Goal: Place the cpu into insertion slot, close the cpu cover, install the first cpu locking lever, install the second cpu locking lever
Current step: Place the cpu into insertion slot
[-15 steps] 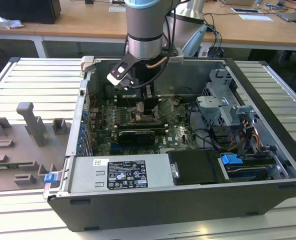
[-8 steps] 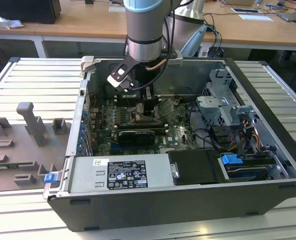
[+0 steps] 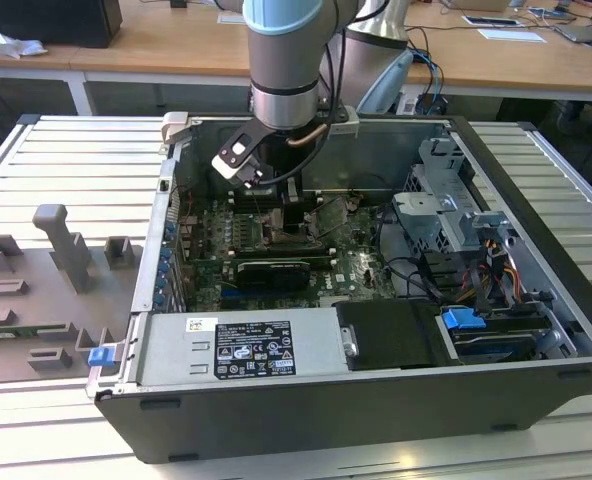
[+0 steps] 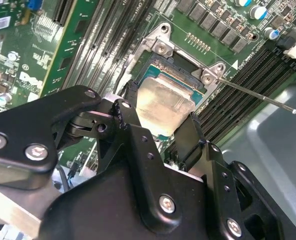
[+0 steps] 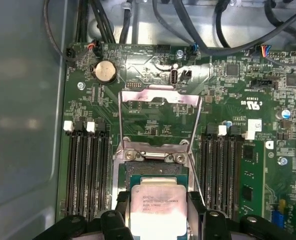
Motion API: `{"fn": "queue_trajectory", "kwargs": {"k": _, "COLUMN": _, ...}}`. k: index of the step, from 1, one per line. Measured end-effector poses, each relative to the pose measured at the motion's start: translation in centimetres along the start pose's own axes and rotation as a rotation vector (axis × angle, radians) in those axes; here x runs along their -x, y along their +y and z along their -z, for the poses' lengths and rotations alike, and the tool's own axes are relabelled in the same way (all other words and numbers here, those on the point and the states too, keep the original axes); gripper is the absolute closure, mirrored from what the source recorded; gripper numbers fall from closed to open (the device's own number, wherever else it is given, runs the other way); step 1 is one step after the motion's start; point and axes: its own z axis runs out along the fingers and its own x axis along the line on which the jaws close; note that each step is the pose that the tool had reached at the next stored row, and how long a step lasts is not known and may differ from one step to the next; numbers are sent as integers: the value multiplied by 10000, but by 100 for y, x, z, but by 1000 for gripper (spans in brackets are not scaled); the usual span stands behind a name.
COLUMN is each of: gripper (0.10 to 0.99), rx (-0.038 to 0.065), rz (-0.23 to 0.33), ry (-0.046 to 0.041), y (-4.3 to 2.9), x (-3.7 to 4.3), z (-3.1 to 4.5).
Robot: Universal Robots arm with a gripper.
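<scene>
1. You are on the first step, placing the chip. Your gripper (image 4: 158,115) is clamped on the chip (image 4: 163,100), one black finger on each of two opposite edges, so the jaws are closed onto it and not free.
2. In the exterior view the arm reaches straight down into the open computer case (image 3: 376,420), and the gripper sits low over the green board (image 5: 228,95).
3. The chip is right at the socket (image 5: 157,167), between the two banks of memory slots (image 5: 85,170). In both wrist views it overlaps the socket's near part, while the far part of the socket is uncovered. You cannot tell from these views whether it already touches the socket floor or hangs just above it.
4. The cover (image 5: 160,96) is swung open, away from the socket, and its thin frame stands clear of the chip. It is not yet closed.
5. A thin lever (image 4: 253,95) sticks out from a socket corner and is not latched, so neither locking step looks done.
6. My judgement on what the placing calls for:
   - Keep the chip flat, since in the second wrist view it looks slightly tilted against the socket rim.
   - Square its edges with the socket frame and centre it over the opening.
   - Use a gentle descent with no sideways push, because the socket contacts are likely to be delicate.
   - Leave the fingers room to open without dragging the chip or catching the memory slots beside them.
</scene>
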Motion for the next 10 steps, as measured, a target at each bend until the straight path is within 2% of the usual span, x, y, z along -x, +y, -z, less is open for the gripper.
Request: {"fn": "queue_trajectory", "kwargs": {"k": 10, "gripper": 545, "rx": 4, "rz": -183, "ry": -28, "y": 4, "x": -23, "z": -117}}
